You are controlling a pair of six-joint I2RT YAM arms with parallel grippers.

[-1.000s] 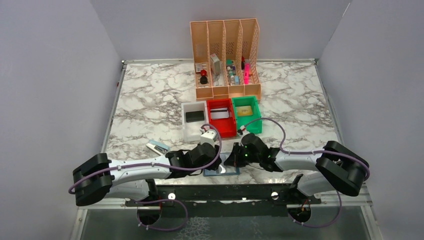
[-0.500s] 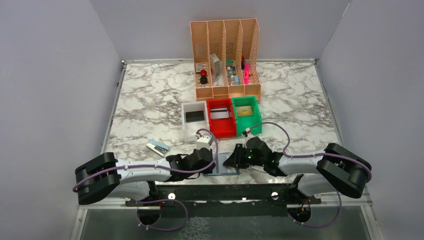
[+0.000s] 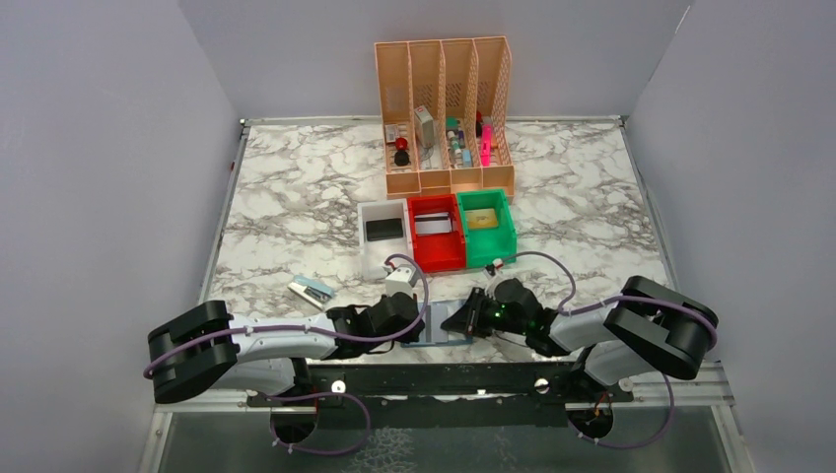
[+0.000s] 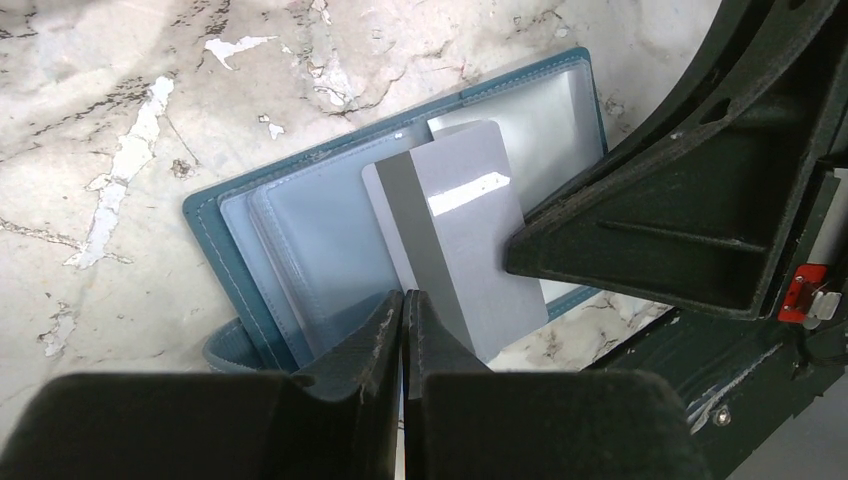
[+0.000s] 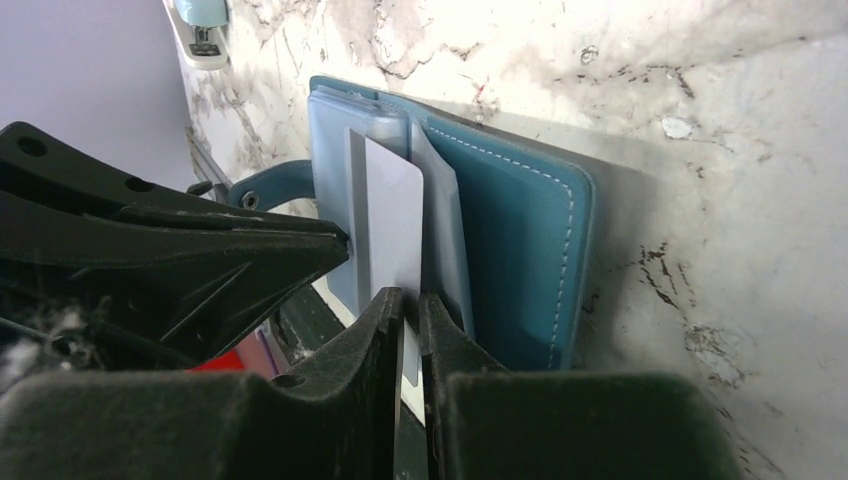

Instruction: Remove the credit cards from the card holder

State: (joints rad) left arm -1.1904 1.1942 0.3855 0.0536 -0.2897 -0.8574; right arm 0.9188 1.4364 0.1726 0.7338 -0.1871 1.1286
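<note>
The teal card holder [image 4: 300,230] lies open on the marble at the table's near edge, mostly hidden between the two grippers in the top view [image 3: 441,333]. A silvery-grey credit card [image 4: 455,230] with a darker stripe sticks halfway out of its clear pocket. My left gripper [image 4: 403,300] is shut, its tips on the clear pocket just left of the card. My right gripper [image 5: 412,298] comes from the other side and is shut on the free edge of that card [image 5: 392,225]. The holder's snap tab [image 5: 275,185] points left, toward my left arm. A gold card shows in the green bin.
White [image 3: 383,236], red [image 3: 436,232] and green [image 3: 485,225] bins stand just behind the grippers, with the peach mesh organizer [image 3: 444,108] farther back. A stapler [image 3: 311,289] lies to the left. The black mounting rail [image 3: 434,374] runs right beside the holder.
The left jaws have closed and that gripper has settled lower onto the holder. The right gripper turned and shifted slightly, staying shut on the card's edge.
</note>
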